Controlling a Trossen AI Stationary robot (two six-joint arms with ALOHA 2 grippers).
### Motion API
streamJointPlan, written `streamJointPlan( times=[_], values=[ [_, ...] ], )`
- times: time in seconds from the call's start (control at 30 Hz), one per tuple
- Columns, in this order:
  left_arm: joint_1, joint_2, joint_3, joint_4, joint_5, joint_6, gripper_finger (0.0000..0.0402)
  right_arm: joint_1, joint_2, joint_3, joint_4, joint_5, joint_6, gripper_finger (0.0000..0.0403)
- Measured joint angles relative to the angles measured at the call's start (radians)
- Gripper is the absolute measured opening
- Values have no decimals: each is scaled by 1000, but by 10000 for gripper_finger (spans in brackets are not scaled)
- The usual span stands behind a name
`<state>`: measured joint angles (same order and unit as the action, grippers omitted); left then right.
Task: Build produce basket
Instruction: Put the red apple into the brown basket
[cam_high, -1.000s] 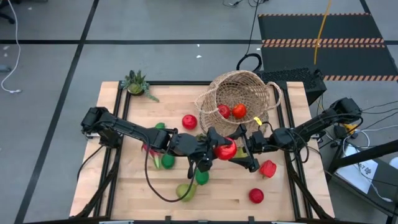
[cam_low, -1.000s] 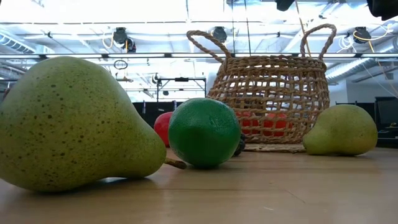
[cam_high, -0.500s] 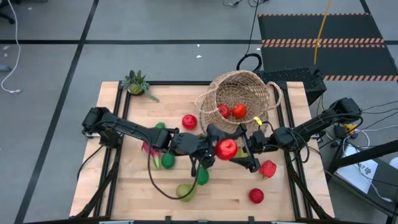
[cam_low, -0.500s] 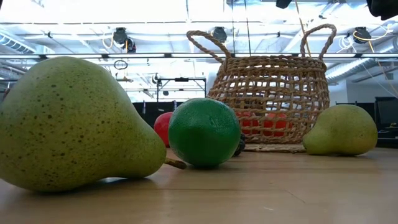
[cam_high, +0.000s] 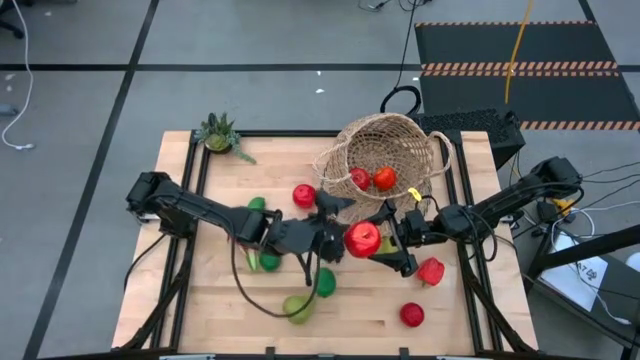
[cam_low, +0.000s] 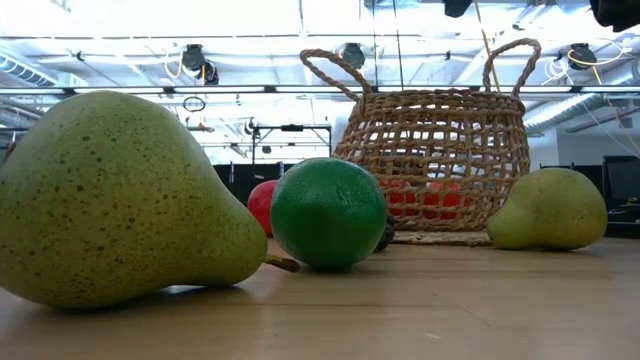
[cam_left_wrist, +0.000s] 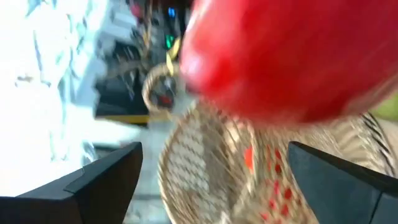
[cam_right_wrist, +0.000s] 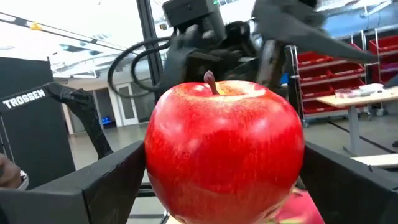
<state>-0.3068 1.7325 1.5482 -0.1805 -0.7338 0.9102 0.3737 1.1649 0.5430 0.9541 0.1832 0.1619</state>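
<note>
Glossy red apple (cam_right_wrist: 224, 148), brown stem, right claw (cam_high: 392, 243)

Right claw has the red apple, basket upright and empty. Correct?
Not empty. The high view shows the basket already holds two pieces, a red piece and an orange-red piece. The rest stands: the right claw has the red apple, and the basket is upright.

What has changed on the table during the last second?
The left gripper has let go of the red apple and drawn back toward its own side. The right gripper now holds the apple beside the basket. The loose fruits, the fruits in the basket and the potted plant have not moved.
</note>
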Motion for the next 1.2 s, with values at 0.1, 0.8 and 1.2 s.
streamJointPlan(
  times=[0.1,0.8,1.2],
  values=[
    [34,-25,0,-135,0,-166,400,0,-36,0,-41,31,5,391],
    [267,-52,0,-340,107,-609,399,-349,-305,164,-952,472,-134,391],
    [236,-52,0,-327,109,-606,399,-578,-194,165,-1112,304,-86,397]
  ],
)
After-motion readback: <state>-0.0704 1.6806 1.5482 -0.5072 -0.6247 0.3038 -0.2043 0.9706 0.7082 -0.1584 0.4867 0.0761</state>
